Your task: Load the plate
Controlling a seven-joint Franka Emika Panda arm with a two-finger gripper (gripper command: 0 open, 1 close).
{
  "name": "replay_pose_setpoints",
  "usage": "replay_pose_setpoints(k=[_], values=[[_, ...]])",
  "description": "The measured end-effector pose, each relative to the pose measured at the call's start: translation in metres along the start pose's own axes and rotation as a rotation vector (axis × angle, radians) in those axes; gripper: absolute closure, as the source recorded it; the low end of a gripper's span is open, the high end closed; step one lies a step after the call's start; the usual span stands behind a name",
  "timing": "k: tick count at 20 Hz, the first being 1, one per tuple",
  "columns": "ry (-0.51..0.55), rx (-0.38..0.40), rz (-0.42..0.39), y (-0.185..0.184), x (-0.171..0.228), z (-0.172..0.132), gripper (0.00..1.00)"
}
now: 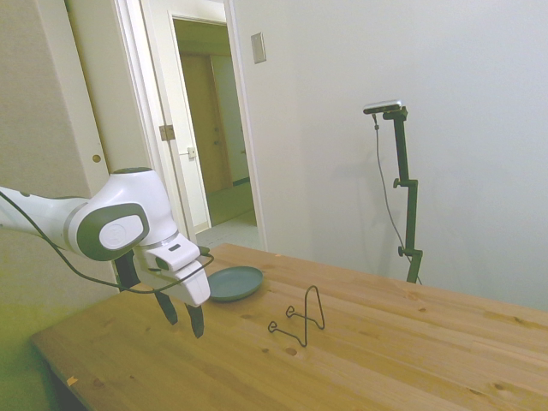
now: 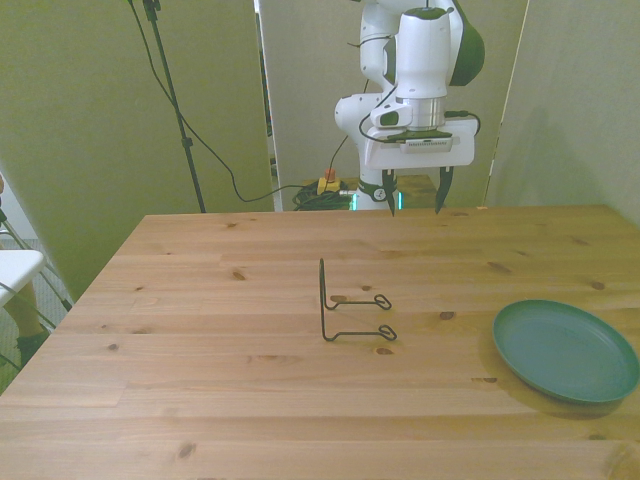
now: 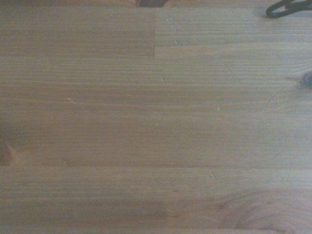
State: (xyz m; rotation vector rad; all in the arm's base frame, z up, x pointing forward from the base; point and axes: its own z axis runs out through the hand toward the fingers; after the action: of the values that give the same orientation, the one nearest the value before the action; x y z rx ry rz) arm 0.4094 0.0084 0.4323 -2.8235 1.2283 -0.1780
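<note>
Plate (image 2: 566, 349) lies flat on the desk (image 2: 200, 330), front view's right near the edge, empty. Looks stiff, smooth, probably slippery and breakable; low profile, so I'd pinch it at the raised rim, one finger under the lip. Wire stand (image 2: 345, 305) sits mid-desk, well apart from the plate, nothing in it; likely where the plate loads upright. My gripper (image 2: 413, 203) hangs above the desk's far side, fingers spread, holding nothing. Wrist view: bare wood, stand's tip at the corner.
</note>
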Motion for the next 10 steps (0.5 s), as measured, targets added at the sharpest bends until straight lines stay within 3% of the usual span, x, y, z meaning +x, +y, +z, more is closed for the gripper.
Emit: replay_pose_setpoints(k=[4,10], values=[[-0.021,0.035,0.003,-0.002,0.010,-0.007,0.00],[-0.052,0.103,0.022,-0.036,0.058,-0.032,0.00]])
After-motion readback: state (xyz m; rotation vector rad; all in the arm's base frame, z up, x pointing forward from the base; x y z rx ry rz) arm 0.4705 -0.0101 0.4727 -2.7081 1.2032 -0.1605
